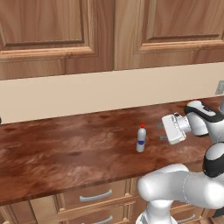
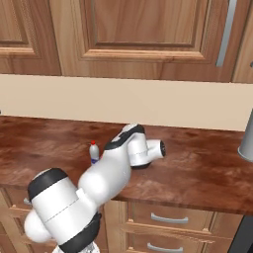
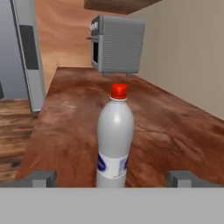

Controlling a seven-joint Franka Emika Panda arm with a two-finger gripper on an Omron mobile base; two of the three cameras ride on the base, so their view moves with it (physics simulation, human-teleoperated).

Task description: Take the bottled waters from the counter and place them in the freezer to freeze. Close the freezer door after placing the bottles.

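Nearest the hand camera: 2 dark fingertips [image 3: 43, 178] of the pincer [image 3: 111, 179], spread wide to either side of the red-capped bottle [image 3: 114, 140], with clear air on both flanks and no contact. Open, then, and holding nothing.

Bottle upright on the dark wood-grain desk [image 1: 65, 148], roughly mid-depth, red cap up, blue label low on the body. Seen in the left base view as a small whitish bottle [image 1: 141, 139] just left of the pincer [image 1: 162, 131], near but apart. In the right base view, bottle [image 2: 94, 152] partly behind the white arm, standing on the desk [image 2: 197, 163].

Farther down the desk in the hand view: a grey boxy appliance [image 3: 117, 44] against the wall, and at the left edge a tall grey panel [image 3: 27, 57] with a dark strip, probably part of the fridge, though too cropped to be sure. No second bottle to point at in these pictures.

Step in hand, by judgement: approach for the first pick-up, pincer lined up level with the bottle's lower half. Nothing in the freezer as yet, so task barely begun.

Next move calls for: straight advance until the bottle sits fully between the tips, squeeze around the body at or just above the label, then a clean lift. Risk of nudging so light and narrow a thing over if off-centre.
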